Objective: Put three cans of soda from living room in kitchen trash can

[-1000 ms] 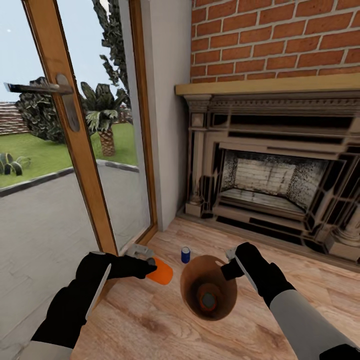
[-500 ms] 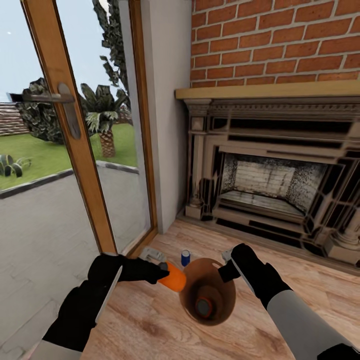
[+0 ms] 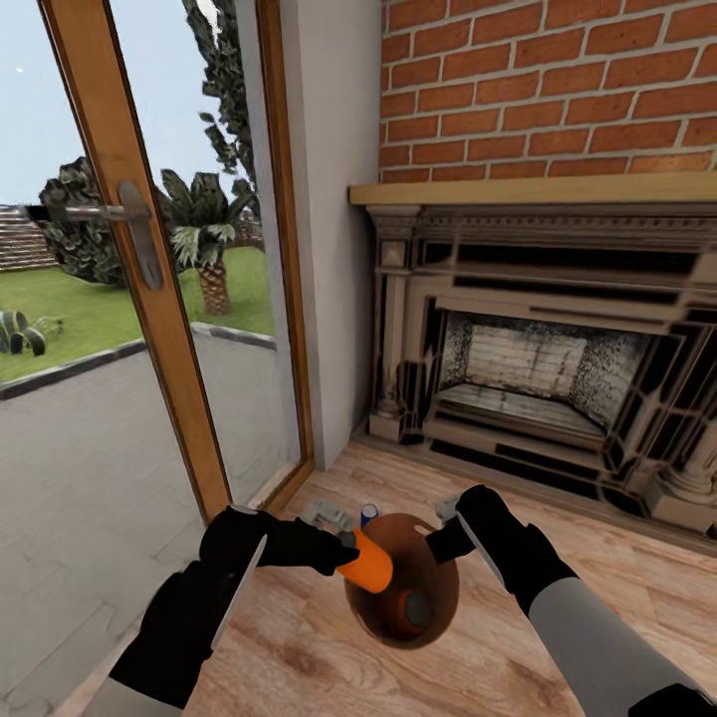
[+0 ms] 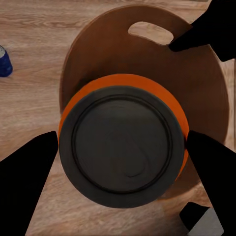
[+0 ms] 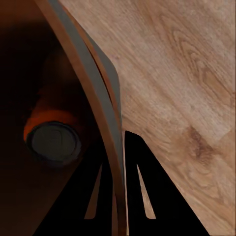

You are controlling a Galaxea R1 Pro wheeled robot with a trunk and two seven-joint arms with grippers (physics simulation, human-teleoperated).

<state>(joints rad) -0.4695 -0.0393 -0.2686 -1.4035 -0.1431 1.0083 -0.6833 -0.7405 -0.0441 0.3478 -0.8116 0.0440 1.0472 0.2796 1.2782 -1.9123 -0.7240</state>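
Observation:
My left gripper (image 3: 351, 558) is shut on an orange can of soda (image 3: 369, 564), held over the left rim of the tash can (image 3: 443, 588). In the left wrist view the can's grey end (image 4: 123, 147) faces the camera between my fingers, with the tan inside of the tash can (image 4: 196, 83) behind it. A second orange can (image 3: 410, 607) lies at the bottom of the tash can, also seen as a can (image 5: 53, 140) in the right wrist view. My right gripper (image 3: 445, 528) is shut on the tash can's rim (image 5: 101, 123). A blue can (image 3: 367, 514) stands on the floor just behind.
An ornate fireplace (image 3: 558, 378) under a red-brick chimney (image 3: 548, 90) stands ahead on the right. A wood-framed glass door (image 3: 149, 299) with a handle rises on the left. Light wood floor (image 3: 597, 538) stretches around the tash can.
My left gripper has carried the orange can rightward, from beside the tash can to over its rim. The head view has shifted slightly.

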